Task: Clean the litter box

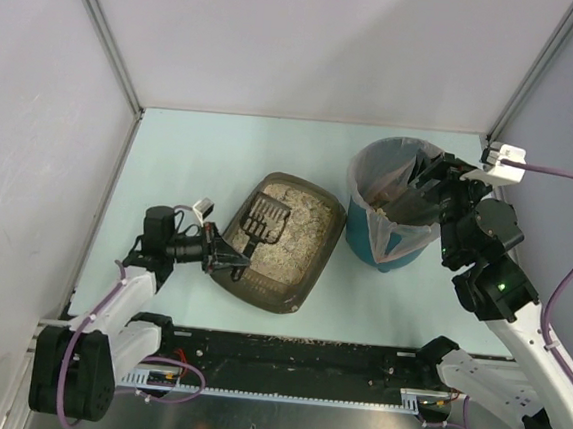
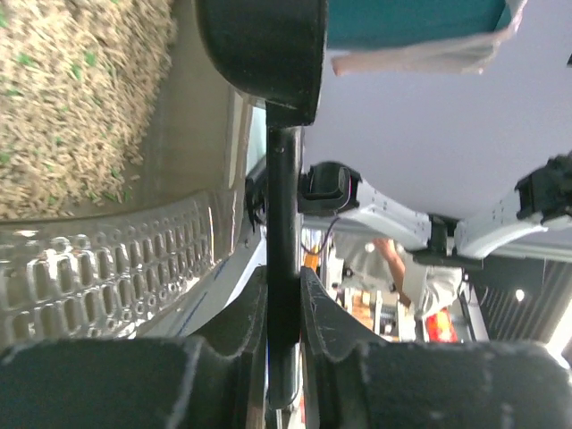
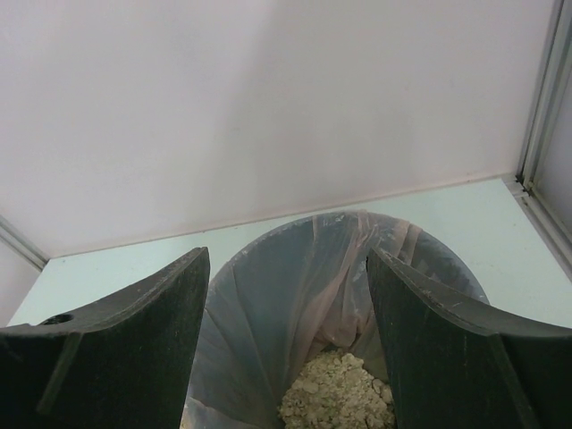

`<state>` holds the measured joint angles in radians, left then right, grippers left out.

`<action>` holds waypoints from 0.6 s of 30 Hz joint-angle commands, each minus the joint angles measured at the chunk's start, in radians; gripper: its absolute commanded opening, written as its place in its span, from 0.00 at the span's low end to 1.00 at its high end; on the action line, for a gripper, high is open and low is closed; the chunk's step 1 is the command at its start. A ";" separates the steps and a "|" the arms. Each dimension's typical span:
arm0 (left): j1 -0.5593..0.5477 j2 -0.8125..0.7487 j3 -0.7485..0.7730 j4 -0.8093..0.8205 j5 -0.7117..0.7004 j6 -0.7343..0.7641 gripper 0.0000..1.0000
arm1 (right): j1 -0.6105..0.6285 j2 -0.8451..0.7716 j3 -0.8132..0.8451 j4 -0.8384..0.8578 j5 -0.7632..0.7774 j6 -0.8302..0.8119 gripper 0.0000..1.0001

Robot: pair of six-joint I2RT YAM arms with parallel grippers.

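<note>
The litter box (image 1: pixel 296 281), a dark brown tray with beige litter, lies mid-table, its long axis slanting. A black slotted scoop (image 1: pixel 263 220) is held above the litter. My left gripper (image 1: pixel 228 260) is at the box's near-left corner, shut on the scoop's handle (image 2: pixel 282 223). The left wrist view shows the scoop head (image 2: pixel 264 45) edge-on, the litter (image 2: pixel 71 89) and the box's patterned rim (image 2: pixel 107 259). My right gripper (image 1: pixel 421 186) is open and empty over the teal bin (image 1: pixel 369 244). Its fingertips straddle the bag liner (image 3: pixel 268 304).
The bin holds a heap of pale litter clumps (image 3: pixel 340 393) in its clear bag. White enclosure walls with metal corner posts (image 1: pixel 102 28) close in the table at the back and sides. A black rail (image 1: pixel 294 356) runs along the near edge between the arm bases.
</note>
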<state>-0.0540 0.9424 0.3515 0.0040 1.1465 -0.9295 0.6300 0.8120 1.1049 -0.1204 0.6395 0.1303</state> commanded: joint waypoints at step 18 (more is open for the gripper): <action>-0.069 -0.132 0.055 0.068 -0.175 -0.353 0.00 | 0.007 -0.005 0.001 0.014 0.011 0.015 0.75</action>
<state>-0.1181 0.8562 0.3614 -0.0044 1.0294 -1.1042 0.6312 0.8120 1.1049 -0.1257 0.6418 0.1379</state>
